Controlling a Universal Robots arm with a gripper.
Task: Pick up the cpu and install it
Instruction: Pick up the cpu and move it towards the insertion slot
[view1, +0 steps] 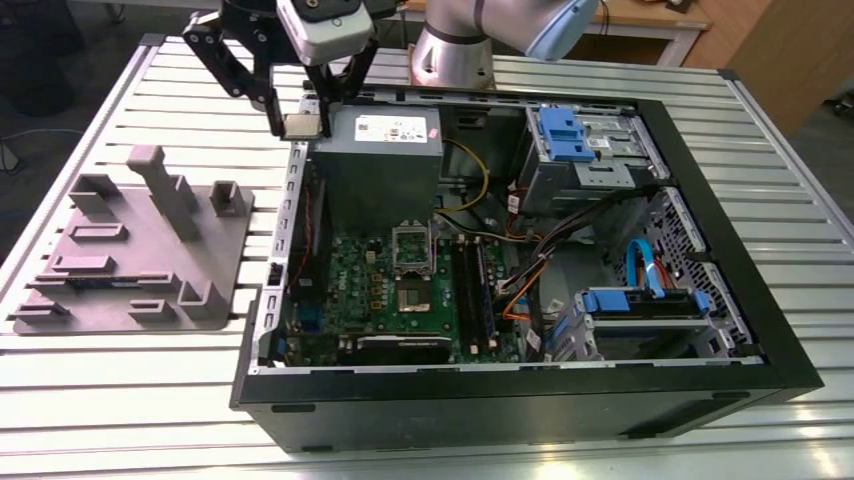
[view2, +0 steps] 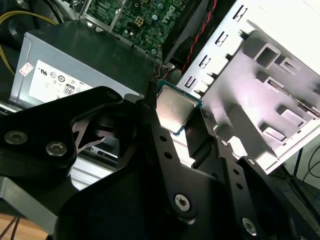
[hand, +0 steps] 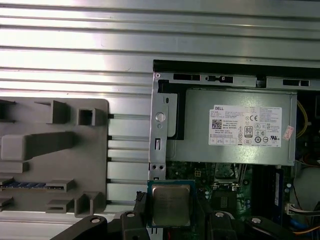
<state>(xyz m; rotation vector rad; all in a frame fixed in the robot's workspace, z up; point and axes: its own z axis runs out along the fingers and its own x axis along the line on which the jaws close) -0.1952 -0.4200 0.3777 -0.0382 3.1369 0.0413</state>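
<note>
As I read the exterior view from its left, the grey fixture plate (view1: 134, 250) lies flat on the slatted metal table (view1: 120, 400), outside the computer case (view1: 534, 415) and just beside the case's left wall. Its blocks stand upright.

Next comes the gripper (view1: 302, 128), hanging above the far left corner of the case. Its black fingers (view2: 150, 107) are clenched on the cpu (hand: 171, 204), grasping the chip by two opposite edges. The silvery metal top shows in both wrist views. The cpu is held off the table, over the case's left wall, close to the grey power supply (view1: 387, 150). I cannot tell how high it sits above that wall.

Inside the case, the power supply fills the far left part. The green motherboard (view1: 387, 290) lies nearer the case's front wall, with the processor socket (view1: 414, 295) at its middle and black memory sticks (view1: 470, 285) just beside it.

Towards the case's right wall, blue drive brackets (view1: 567, 135) sit at the far end and a second blue bracket (view1: 641, 300) sits nearer the front, with loose cables (view1: 534, 260) between them and the motherboard.
</note>
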